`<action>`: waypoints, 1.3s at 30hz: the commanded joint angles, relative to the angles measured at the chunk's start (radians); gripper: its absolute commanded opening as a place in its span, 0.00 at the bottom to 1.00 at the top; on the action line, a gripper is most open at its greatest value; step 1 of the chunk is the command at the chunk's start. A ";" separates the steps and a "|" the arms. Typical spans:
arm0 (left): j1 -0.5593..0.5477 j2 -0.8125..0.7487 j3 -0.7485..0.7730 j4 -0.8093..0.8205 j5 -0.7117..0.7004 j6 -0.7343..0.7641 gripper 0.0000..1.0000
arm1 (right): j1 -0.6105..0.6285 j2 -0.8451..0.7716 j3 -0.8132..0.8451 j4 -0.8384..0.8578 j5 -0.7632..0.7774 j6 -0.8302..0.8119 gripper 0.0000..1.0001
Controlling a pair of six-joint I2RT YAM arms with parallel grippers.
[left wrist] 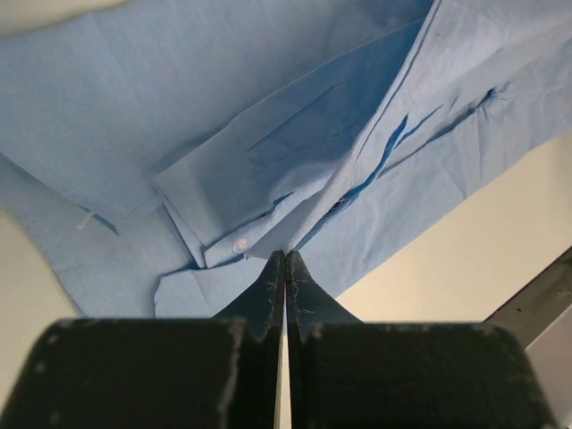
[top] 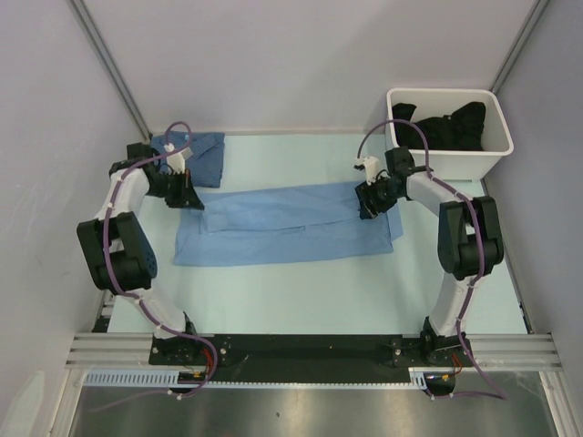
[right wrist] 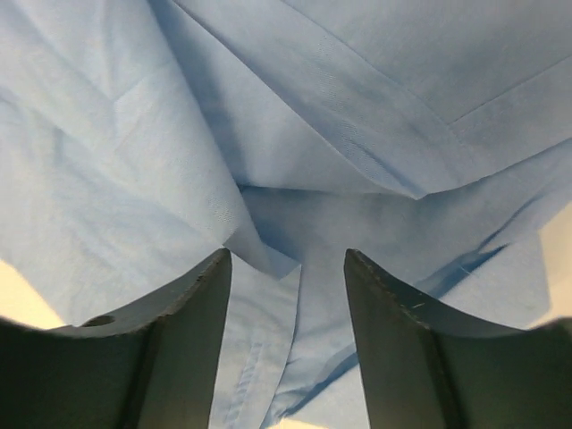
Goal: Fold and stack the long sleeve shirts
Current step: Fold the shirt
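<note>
Light-blue shirt (top: 287, 223) spread on pale-green table (top: 364, 291); grey walls (top: 301, 64) around.

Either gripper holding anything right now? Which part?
The left gripper is shut on the light blue shirt, pinching a raised stitched edge at its left end. The right gripper is open over the cloth and holds nothing.

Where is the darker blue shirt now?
The darker blue shirt lies folded at the far left of the table in the top view, behind the left gripper.
</note>
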 commanded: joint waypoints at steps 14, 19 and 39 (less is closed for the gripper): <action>0.028 -0.011 -0.097 0.122 -0.208 -0.065 0.30 | 0.002 0.032 0.231 -0.205 -0.217 -0.010 0.59; 0.029 -0.112 -0.142 0.126 -0.185 0.019 0.45 | 0.037 0.108 0.277 -0.140 -0.204 0.052 0.56; -0.024 -0.178 -0.130 0.014 -0.137 0.383 0.53 | 0.154 0.315 0.421 -0.099 0.126 0.053 0.16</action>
